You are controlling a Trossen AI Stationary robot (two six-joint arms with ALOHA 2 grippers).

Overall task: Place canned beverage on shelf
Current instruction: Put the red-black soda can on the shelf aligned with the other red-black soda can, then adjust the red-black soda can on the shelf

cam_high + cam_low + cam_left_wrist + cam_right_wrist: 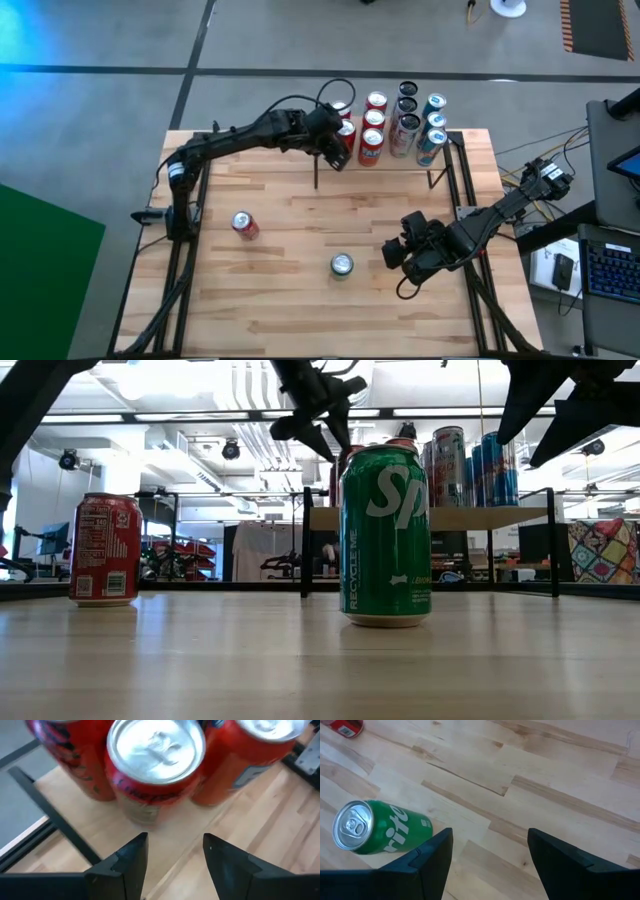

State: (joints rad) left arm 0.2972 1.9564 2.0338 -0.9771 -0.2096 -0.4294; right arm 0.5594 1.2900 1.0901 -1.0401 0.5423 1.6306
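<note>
The shelf [400, 163] stands at the table's far edge and holds several upright cans, red ones [371, 145] on its left part. My left gripper [336, 148] is open over the shelf's left end. Its fingers [172, 855] stand just short of an upright red can [155, 765] between two other red cans, and touch nothing. My right gripper [400, 255] is open and empty above the table, to the right of a green can [342, 265] that stands upright on its base. This green can also shows in the right wrist view [375, 827] and the low view [385, 535].
A red can [243, 225] stands upright on the table's left part and also shows in the low view [105, 550]. The shelf's right part holds silver and blue cans [432, 135]. The shelf's thin black uprights [316, 175] reach down to the tabletop. Bare tabletop lies toward the near edge.
</note>
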